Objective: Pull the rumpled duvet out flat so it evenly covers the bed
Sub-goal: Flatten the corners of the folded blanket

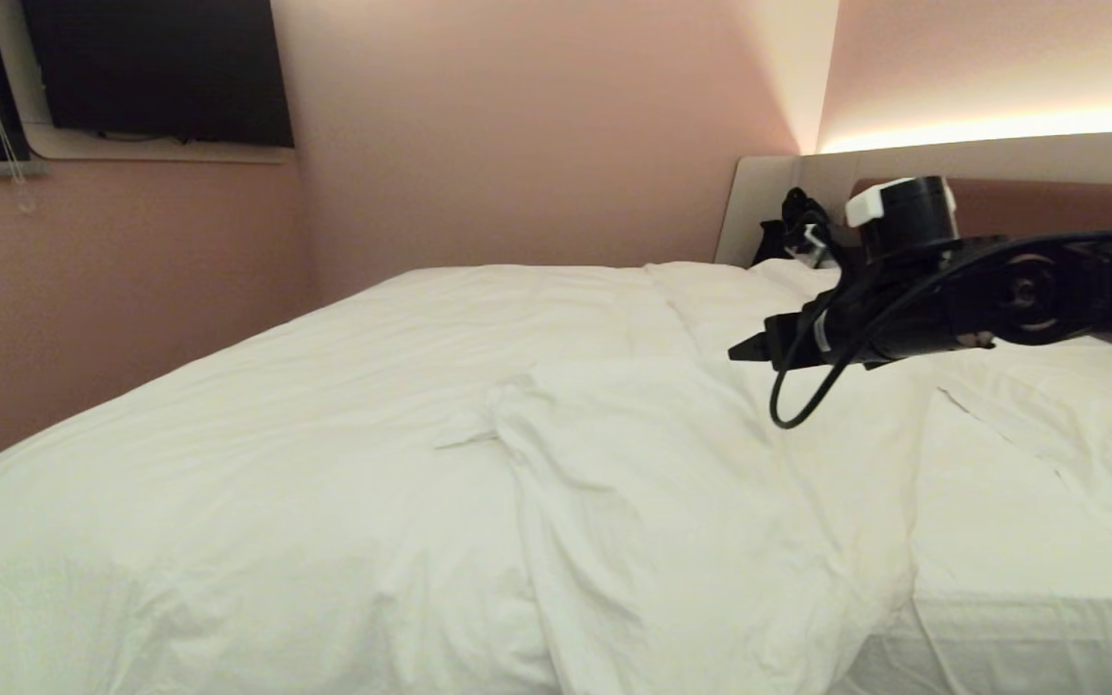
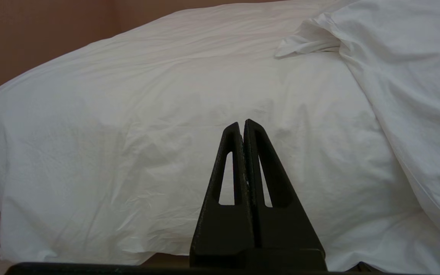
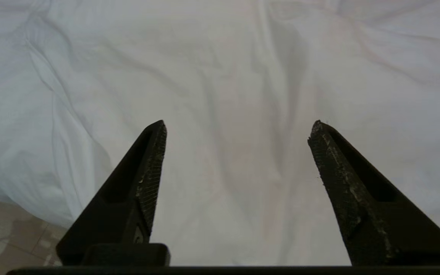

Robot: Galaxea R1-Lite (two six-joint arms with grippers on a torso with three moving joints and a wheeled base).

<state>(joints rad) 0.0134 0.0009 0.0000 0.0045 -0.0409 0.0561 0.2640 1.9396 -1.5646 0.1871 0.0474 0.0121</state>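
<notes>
duvet [image 1: 344,425]: puffy, white, wrinkled, covering most of the mattress, one folded ridge running down the middle
bed [image 1: 1029,618]: low, wide, bare sheet showing near the brown headboard

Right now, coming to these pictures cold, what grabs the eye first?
The puffy white duvet blankets the wide low bed, with one thick fold ridged down its middle toward the near edge. The black right gripper hangs open above that cloth, holding nothing, while the left gripper sits shut before the duvet's near side.
</notes>
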